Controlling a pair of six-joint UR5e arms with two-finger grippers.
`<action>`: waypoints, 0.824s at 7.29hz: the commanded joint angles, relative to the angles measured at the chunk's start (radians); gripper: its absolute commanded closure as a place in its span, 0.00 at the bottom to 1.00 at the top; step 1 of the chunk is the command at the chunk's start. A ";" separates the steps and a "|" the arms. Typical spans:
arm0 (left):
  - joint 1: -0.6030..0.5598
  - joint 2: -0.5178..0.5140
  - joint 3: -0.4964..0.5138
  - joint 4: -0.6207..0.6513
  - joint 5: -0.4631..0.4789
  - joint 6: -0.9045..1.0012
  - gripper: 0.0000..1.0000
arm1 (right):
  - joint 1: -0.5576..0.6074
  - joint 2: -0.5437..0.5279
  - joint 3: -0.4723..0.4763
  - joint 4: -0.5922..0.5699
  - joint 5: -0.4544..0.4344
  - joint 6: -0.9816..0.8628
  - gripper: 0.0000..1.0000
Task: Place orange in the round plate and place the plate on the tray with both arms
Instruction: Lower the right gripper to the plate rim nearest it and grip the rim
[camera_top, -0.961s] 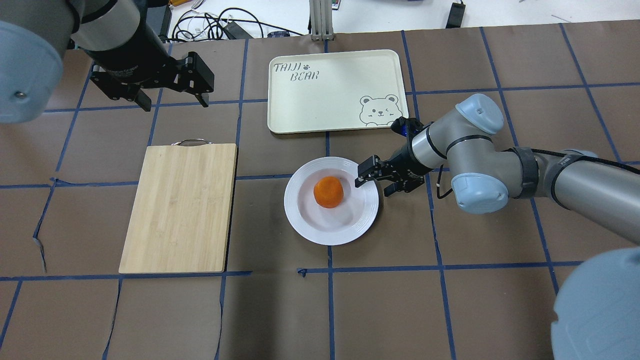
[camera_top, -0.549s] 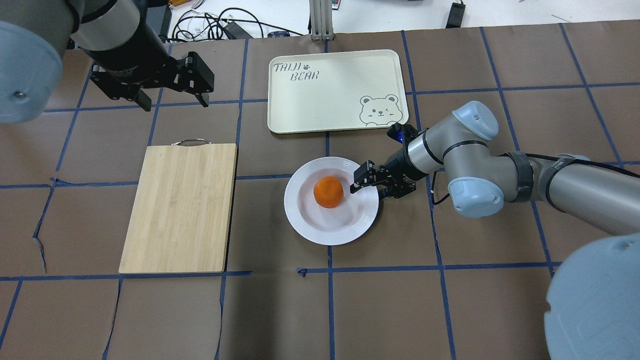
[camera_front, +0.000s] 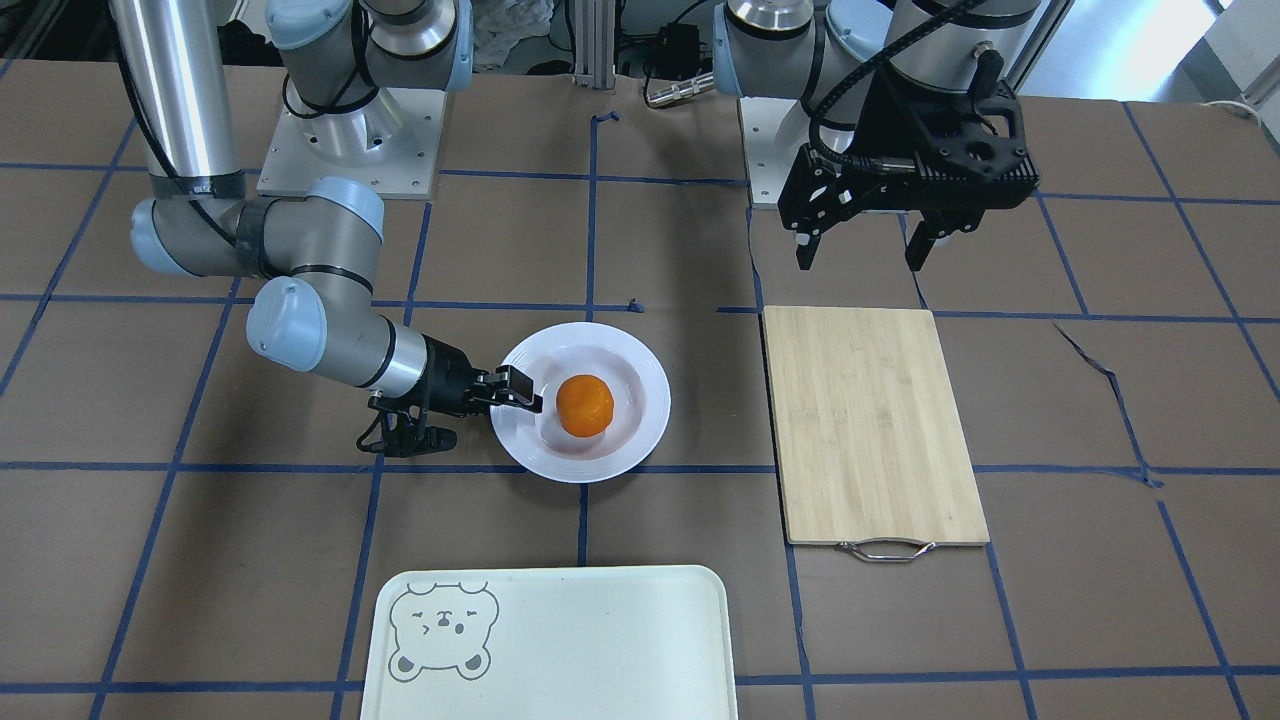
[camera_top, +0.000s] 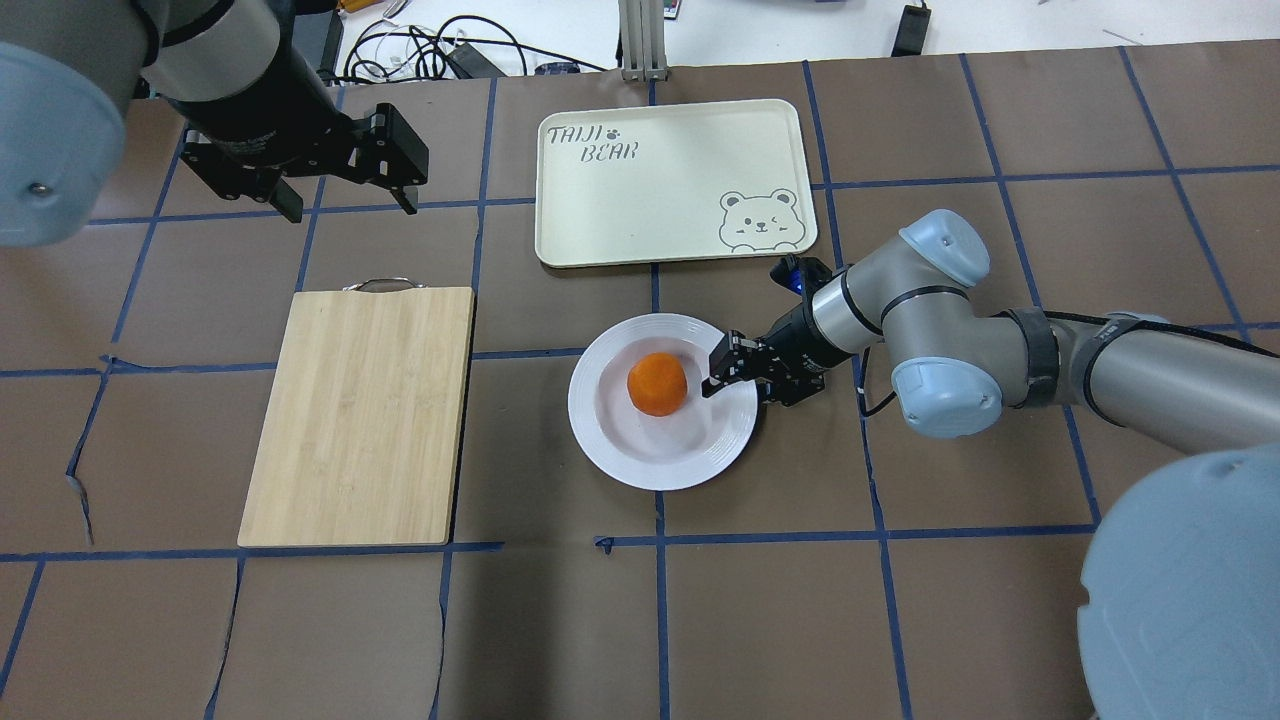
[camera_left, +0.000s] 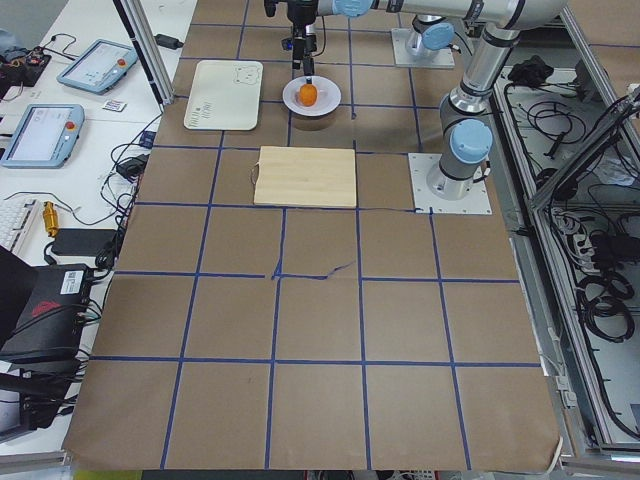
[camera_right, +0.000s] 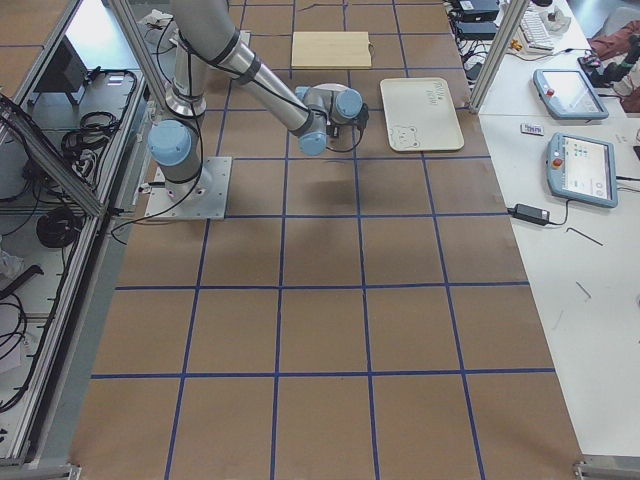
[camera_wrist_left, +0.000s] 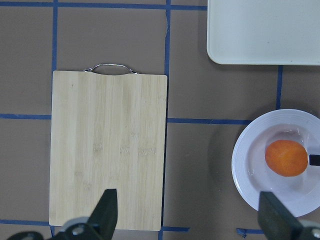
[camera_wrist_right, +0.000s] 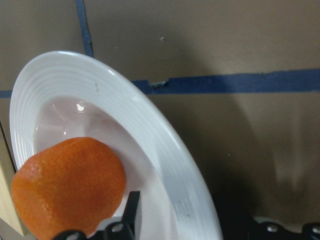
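The orange (camera_top: 657, 383) (camera_front: 584, 404) (camera_wrist_right: 70, 190) lies in the sunken centre of the round white plate (camera_top: 650, 462) (camera_front: 580, 470) (camera_wrist_right: 150, 130), which rests on the brown table. My right gripper (camera_top: 745, 385) (camera_front: 487, 418) (camera_wrist_right: 195, 226) is open at the plate's right rim, lying low and sideways. One finger reaches over the rim beside the orange and the other is outside the rim. My left gripper (camera_top: 345, 190) (camera_front: 865, 240) (camera_wrist_left: 190, 220) hangs open with nothing in it, high above the table beyond the cutting board. The cream tray (camera_top: 660, 180) (camera_front: 560, 640) with the bear drawing holds nothing.
A bamboo cutting board (camera_top: 360, 415) (camera_front: 875, 420) (camera_wrist_left: 107, 150) with a metal handle lies left of the plate. Cables and an aluminium post stand past the table's far edge. Bare brown table with blue tape lines separates plate and tray.
My right gripper has slid left and lower onto the plate's right rim, its upper finger now over the rim near the orange. Plate, orange and left arm have not moved.
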 joint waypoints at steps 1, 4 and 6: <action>0.000 0.000 0.000 0.000 0.000 0.002 0.00 | -0.001 -0.001 -0.006 0.000 -0.004 -0.004 0.95; 0.000 0.000 0.000 0.000 0.000 0.000 0.00 | -0.001 -0.011 -0.012 0.001 -0.001 -0.003 1.00; 0.000 0.002 -0.001 0.000 0.000 0.002 0.00 | -0.004 -0.013 -0.047 -0.072 0.018 -0.013 1.00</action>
